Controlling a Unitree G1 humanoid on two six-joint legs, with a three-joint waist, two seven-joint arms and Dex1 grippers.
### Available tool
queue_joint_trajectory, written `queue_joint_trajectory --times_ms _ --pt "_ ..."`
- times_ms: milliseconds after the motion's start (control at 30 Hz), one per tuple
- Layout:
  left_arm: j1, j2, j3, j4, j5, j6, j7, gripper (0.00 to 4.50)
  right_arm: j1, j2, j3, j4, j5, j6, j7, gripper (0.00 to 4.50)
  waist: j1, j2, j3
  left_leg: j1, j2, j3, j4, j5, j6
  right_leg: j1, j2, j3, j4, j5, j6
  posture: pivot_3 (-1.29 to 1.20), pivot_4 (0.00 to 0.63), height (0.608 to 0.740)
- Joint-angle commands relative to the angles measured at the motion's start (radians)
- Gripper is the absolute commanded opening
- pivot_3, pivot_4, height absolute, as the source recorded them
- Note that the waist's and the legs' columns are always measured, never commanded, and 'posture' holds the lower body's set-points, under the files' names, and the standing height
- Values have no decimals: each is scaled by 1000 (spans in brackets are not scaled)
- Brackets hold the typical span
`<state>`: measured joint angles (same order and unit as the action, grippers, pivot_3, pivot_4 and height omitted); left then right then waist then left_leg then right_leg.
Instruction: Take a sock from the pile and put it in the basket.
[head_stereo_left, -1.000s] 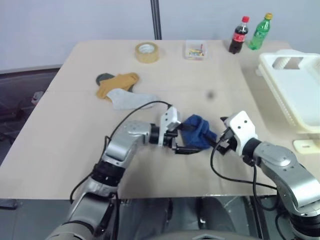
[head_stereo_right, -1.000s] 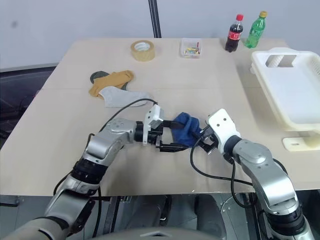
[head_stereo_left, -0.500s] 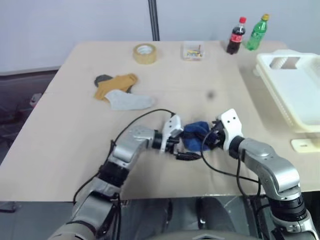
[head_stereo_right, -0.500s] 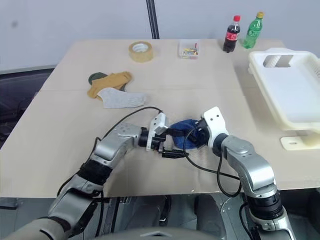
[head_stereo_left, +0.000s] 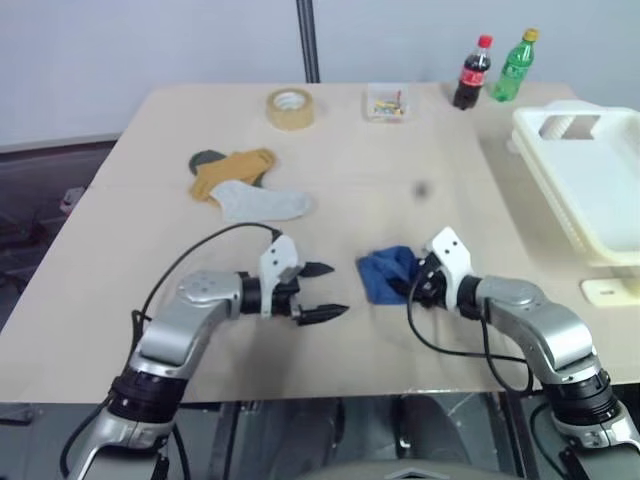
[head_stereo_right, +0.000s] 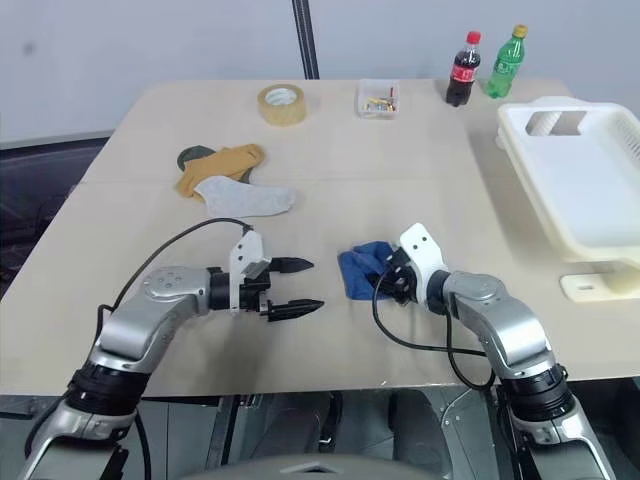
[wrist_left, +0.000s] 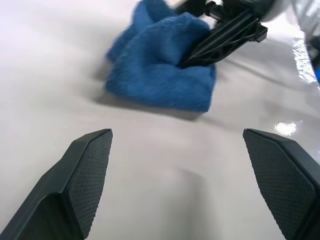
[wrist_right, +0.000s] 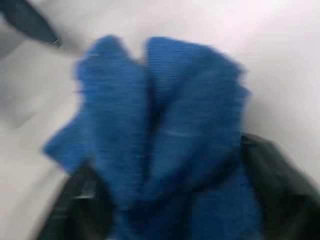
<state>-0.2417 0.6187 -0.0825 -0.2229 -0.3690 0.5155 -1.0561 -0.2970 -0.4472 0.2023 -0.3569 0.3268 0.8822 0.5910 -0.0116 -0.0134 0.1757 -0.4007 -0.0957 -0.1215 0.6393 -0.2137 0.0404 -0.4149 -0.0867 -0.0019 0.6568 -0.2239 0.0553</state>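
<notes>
Blue sock bunched on table, right gripper closing around it. Left gripper spread, empty, apart on its left. Basket lies far right, nearer right arm.

Bare worktop stretches between the blue sock and the white basket on the right; the bottles, tape roll and small box line the far edge.

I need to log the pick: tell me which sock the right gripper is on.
The crumpled blue sock, alone near the table's front edge, with the right gripper closing on it. The mustard yellow, light grey and dark socks lie together farther back, untouched.
</notes>
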Motion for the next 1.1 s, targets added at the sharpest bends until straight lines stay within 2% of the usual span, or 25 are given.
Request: queue_joint_trajectory --times_ms 33,67,133,233,367,433,533,667,833,933,1033,1067,1100 --pt "14 12 50 -68 -42 -4 21 4500 8 -19 34 20 -4 -7 29 1150 0 0 0 0 0 0 0 0 0 0 0 0 -1 0 0 0 150 740" --pt "16 13 55 -72 -45 -6 25 4500 5 -17 27 25 -7 -13 24 550 1 0 0 1 0 0 0 0 0 1 0 0 -1 0 0 0 150 740" --pt "25 27 83 -76 -63 -8 19 4500 4 -15 -6 25 2 -32 23 16 1 0 0 1 0 0 0 0 0 1 0 0 -1 0 0 0 150 740" --pt "22 60 123 -68 -85 -7 4 4500 -1 33 -127 13 63 -41 -17 16 0 0 0 1 1 0 0 0 0 1 0 0 0 0 0 0 150 740" --pt "-94 83 164 -75 -174 76 8 4500 -88 81 -428 1 196 -20 -126 16 9 0 3 0 0 0 0 0 0 0 0 0 0 0 0 0 150 740" --pt "-167 46 144 -75 -196 102 40 4500 -168 73 -549 38 238 -15 -194 16 15 1 4 -1 -1 0 0 0 0 0 2 -1 0 0 0 0 150 740" --pt "-277 -40 89 -47 -189 119 105 4500 -348 26 -664 218 179 -84 -334 16 21 1 3 -1 -2 0 0 0 0 1 1 -1 -1 0 1 0 150 740" --pt "-354 -137 38 -30 -180 134 156 4500 -564 -72 -667 623 25 -248 -482 16 20 0 3 0 -2 3 -2 1 -1 0 1 1 0 1 0 0 150 740" --pt "-379 -175 11 -31 -180 137 177 4500 -745 -136 -632 1123 -72 -466 -521 16 -4 0 4 0 -1 10 -6 3 -4 -3 0 8 -1 0 0 0 150 740" --pt "-377 -178 8 -41 -182 137 182 4500 -809 -163 -625 1346 -105 -579 -541 16 -18 0 4 0 1 15 -7 2 -3 -5 1 13 -1 0 0 0 150 740" --pt "-378 -185 5 -48 -187 146 194 4500 -845 -181 -621 1469 -117 -634 -541 16 -25 0 4 0 1 18 -6 2 -2 -5 4 16 -2 1 0 0 150 740" --pt "-376 -187 6 -53 -192 150 198 4500 -851 -185 -631 1495 -109 -642 -536 435 -27 0 4 0 1 18 -6 2 -2 -5 5 16 -2 1 0 0 150 740" --pt "-374 -187 6 -58 -196 155 199 4500 -849 -190 -625 1504 -114 -647 -522 1072 -27 0 4 0 1 19 -6 1 -1 -5 5 17 -2 1 0 0 150 740"
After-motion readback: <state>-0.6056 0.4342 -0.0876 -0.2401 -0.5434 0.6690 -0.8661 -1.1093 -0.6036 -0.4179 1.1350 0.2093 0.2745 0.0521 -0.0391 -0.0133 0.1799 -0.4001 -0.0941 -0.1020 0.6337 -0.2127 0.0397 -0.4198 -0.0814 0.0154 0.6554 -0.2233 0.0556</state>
